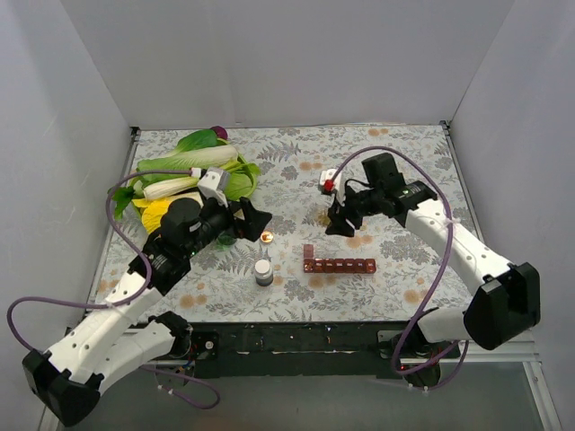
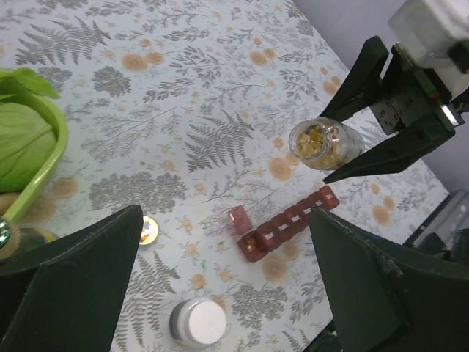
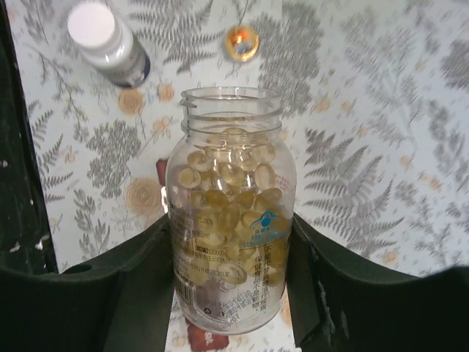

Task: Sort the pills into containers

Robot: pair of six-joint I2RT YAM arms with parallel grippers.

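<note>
Right pincer [image 1: 340, 218]: pinching an uncapped clear bottle [image 3: 231, 220] of yellow pills [image 3: 227, 183], held above the table [image 1: 404, 153]. Containers [image 1: 339, 265]: dark red strip on the table between the arms, end lid raised, no pill visible inside, so sorting is judged barely begun. Left pincer [image 1: 256, 218]: spread wide, empty.

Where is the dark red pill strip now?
In the top view, the dark red strip lies near the front centre, just right of the white-capped grey bottle, nearer the bases than the right gripper holding the clear pill bottle.
</note>
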